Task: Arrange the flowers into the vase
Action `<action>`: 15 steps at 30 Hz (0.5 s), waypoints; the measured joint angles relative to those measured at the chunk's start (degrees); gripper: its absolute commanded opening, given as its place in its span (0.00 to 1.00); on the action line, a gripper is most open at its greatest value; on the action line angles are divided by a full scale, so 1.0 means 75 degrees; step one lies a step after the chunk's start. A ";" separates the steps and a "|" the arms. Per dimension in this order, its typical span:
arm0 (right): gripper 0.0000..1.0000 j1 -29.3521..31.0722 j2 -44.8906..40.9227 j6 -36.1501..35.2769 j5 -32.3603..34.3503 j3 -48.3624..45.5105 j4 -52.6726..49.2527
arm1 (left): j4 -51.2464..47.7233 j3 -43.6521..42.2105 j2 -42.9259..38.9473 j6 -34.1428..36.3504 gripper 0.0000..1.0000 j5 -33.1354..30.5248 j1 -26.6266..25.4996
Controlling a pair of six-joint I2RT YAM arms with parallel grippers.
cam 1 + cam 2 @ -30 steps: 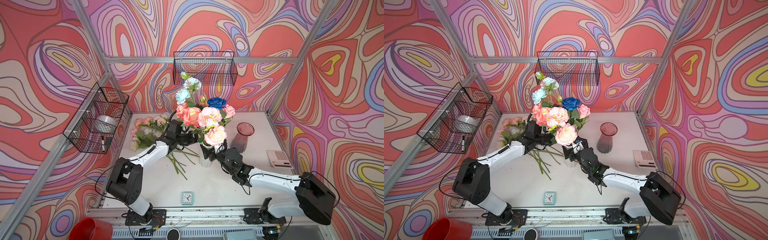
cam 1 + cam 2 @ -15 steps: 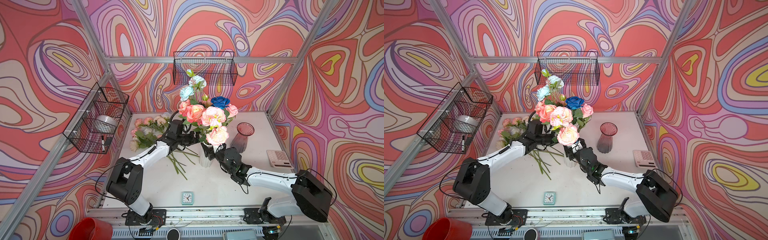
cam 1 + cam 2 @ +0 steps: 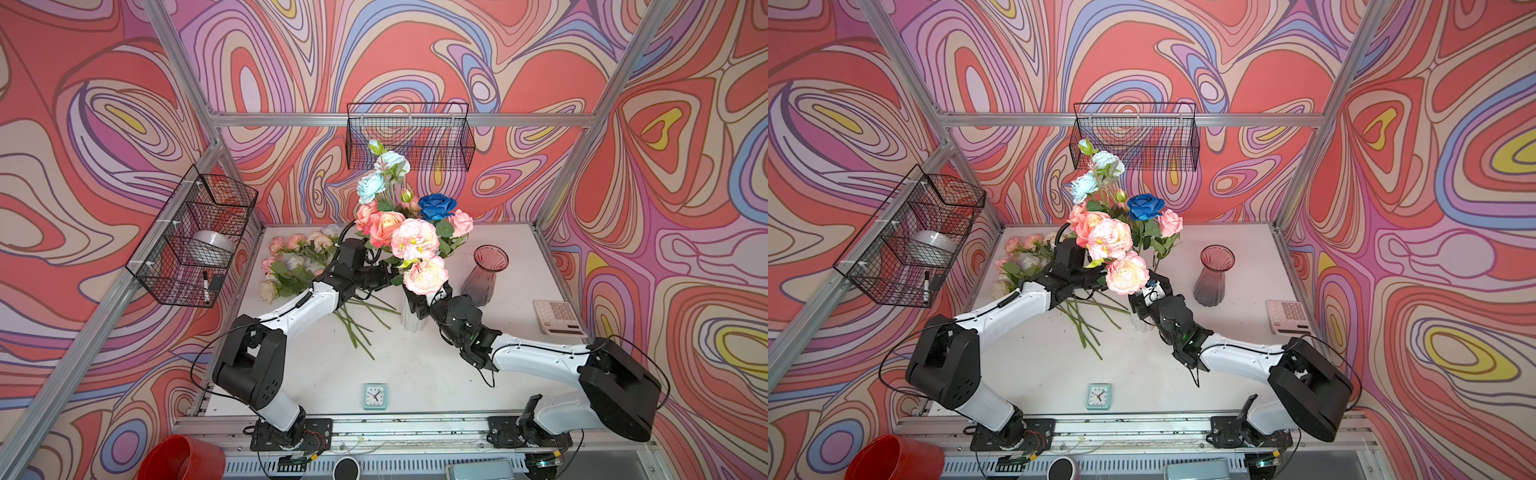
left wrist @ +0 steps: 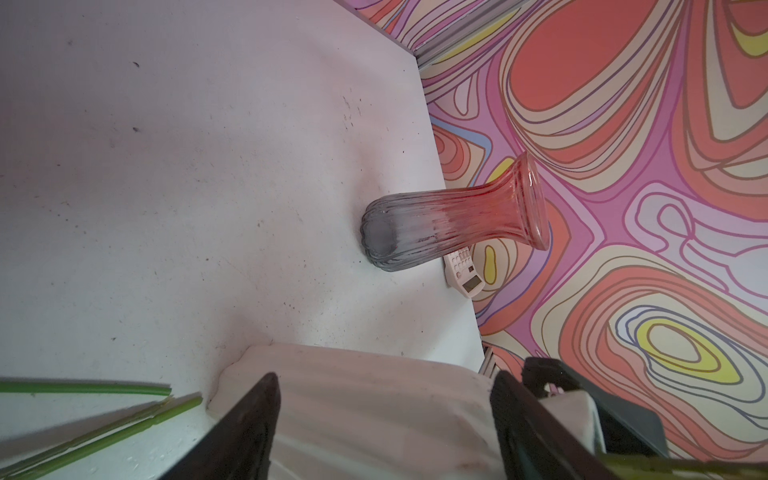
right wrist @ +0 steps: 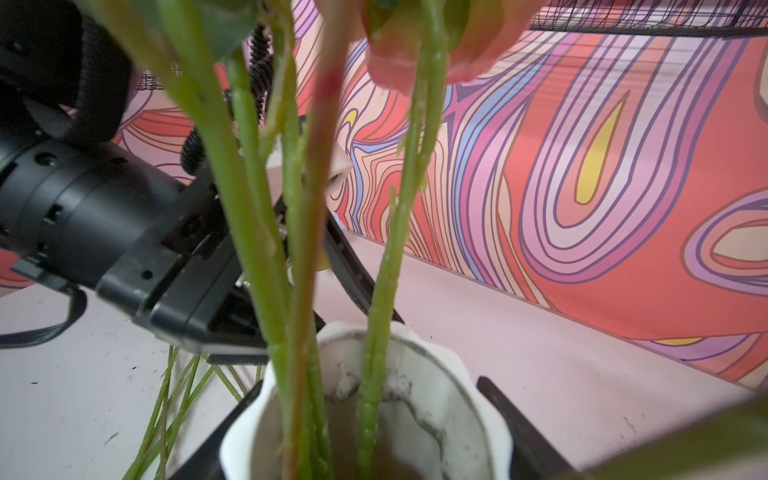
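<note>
A bouquet of flowers (image 3: 415,239) (image 3: 1108,237) in pink, peach, pale blue and one deep blue stands in the white vase (image 3: 409,320) (image 3: 1139,324) at mid-table. My right gripper (image 3: 422,305) (image 5: 365,386) is shut on the vase's rim (image 5: 469,395), one finger on each side, and green stems rise between them. From the left, my left gripper (image 3: 388,276) (image 4: 383,376) stands open close beside the vase (image 4: 374,395), holding nothing. More flowers (image 3: 291,262) lie on the table at the back left, their long stems (image 3: 357,328) reaching under the left arm.
An empty pink glass vase (image 3: 484,274) (image 4: 449,220) stands right of the white one. A calculator (image 3: 559,318) lies near the right edge and a small clock (image 3: 375,396) at the front. Wire baskets (image 3: 409,137) (image 3: 195,237) hang on the back and left walls. A red bucket (image 3: 178,459) sits below the front left corner.
The bouquet has shifted slightly to the right. My right gripper has closed in on the vase's rim. The left arm has barely moved.
</note>
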 measured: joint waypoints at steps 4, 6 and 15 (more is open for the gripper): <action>0.00 -0.0026 0.0181 -0.0026 0.0064 0.0015 0.0297 | -0.0017 0.0000 0.0000 -0.0090 0.84 -0.0157 0.0012; 0.00 -0.0076 0.0306 -0.0035 0.0058 0.0064 0.0417 | -0.0026 0.0000 -0.0003 -0.0157 0.85 -0.0274 0.0061; 0.00 -0.0434 0.0831 -0.0044 0.0055 0.0309 0.0921 | -0.0475 -0.0280 -0.0781 -0.0481 0.85 -0.1262 0.0781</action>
